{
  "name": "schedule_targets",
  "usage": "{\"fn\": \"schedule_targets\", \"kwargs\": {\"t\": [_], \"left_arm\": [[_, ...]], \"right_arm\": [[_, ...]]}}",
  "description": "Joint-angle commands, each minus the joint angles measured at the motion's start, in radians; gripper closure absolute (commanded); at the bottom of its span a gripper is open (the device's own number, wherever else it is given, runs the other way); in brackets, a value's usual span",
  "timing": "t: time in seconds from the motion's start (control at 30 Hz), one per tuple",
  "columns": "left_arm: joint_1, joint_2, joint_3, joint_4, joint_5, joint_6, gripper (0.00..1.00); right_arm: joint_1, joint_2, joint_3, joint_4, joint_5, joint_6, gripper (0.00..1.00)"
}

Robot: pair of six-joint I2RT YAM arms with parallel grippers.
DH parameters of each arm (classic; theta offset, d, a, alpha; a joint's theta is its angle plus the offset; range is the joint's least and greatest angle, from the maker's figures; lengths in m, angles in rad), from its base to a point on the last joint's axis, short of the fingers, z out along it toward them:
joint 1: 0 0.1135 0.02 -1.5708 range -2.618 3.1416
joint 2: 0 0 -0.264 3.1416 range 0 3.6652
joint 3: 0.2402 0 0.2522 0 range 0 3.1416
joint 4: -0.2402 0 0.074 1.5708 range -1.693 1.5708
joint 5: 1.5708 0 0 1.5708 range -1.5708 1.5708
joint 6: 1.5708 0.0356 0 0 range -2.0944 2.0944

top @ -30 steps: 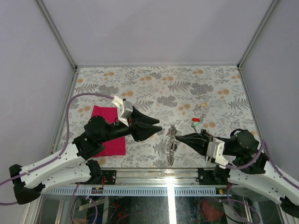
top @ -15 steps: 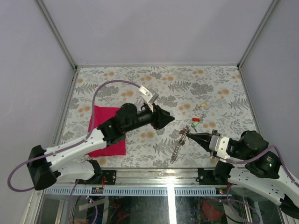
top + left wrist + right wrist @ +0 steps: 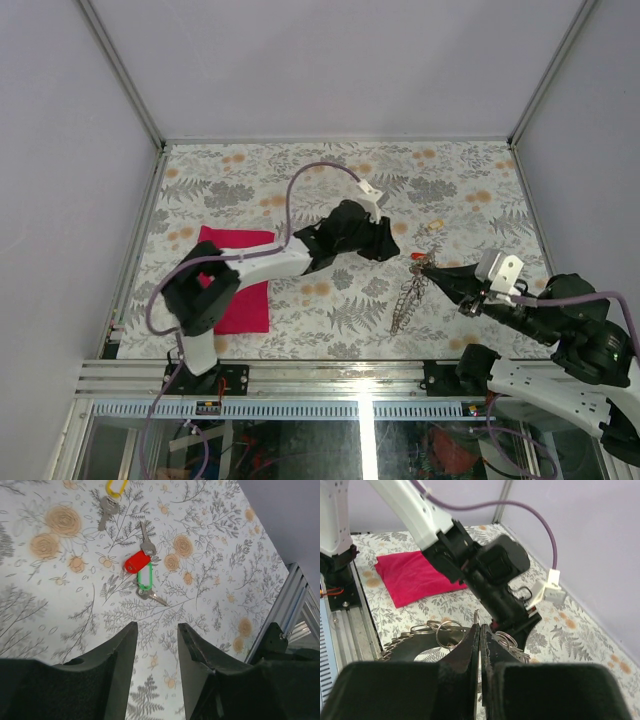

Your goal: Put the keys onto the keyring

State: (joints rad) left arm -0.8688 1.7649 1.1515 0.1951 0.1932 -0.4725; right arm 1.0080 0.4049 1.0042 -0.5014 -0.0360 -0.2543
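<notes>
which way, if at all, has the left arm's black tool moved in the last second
Yes. The left arm's black tool has gone right and farther back, away from the flat magenta cloth, toward the small red-headed metal key.

A worktop [image 3: 250, 170] printed with grey ferns and orange blossoms fills the enclosure. Plain lavender-white wall panels [image 3: 330, 60] rise from its far and side edges, joined by slim aluminium posts [image 3: 122, 75]. An aluminium rail [image 3: 300, 372] runs along the worktop's near edge. The light is soft and even.
</notes>
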Motion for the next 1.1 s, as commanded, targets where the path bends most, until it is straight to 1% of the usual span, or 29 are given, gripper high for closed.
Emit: {"fn": "schedule_targets", "kwargs": {"t": [0.0, 0.1, 0.23, 0.37, 0.57, 0.7, 0.87, 1.07], "left_arm": [[-0.013, 0.145, 0.125, 0.020, 0.042, -0.080, 0.62], [-0.044, 0.227, 0.175, -0.015, -0.027, -0.103, 0.61], [-0.082, 0.290, 0.223, -0.059, -0.129, -0.144, 0.55], [-0.106, 0.320, 0.243, -0.079, -0.208, -0.186, 0.49], [-0.146, 0.355, 0.297, -0.164, -0.336, -0.226, 0.41], [-0.163, 0.380, 0.335, -0.219, -0.403, -0.235, 0.41], [-0.175, 0.419, 0.379, -0.250, -0.435, -0.248, 0.41], [-0.191, 0.466, 0.422, -0.269, -0.460, -0.267, 0.47]], "right_arm": [[0.006, 0.055, 0.068, 0.015, 0.110, 0.124, 1.00], [0.006, 0.053, 0.053, 0.049, 0.124, 0.149, 1.00], [0.006, 0.065, 0.050, 0.066, 0.144, 0.180, 1.00], [0.006, 0.081, 0.052, 0.061, 0.150, 0.194, 1.00], [0.006, 0.077, 0.039, 0.075, 0.150, 0.206, 1.00], [0.006, 0.072, 0.030, 0.087, 0.149, 0.216, 1.00], [0.006, 0.067, 0.022, 0.093, 0.146, 0.227, 1.00], [0.006, 0.062, 0.016, 0.096, 0.146, 0.236, 1.00]]}}
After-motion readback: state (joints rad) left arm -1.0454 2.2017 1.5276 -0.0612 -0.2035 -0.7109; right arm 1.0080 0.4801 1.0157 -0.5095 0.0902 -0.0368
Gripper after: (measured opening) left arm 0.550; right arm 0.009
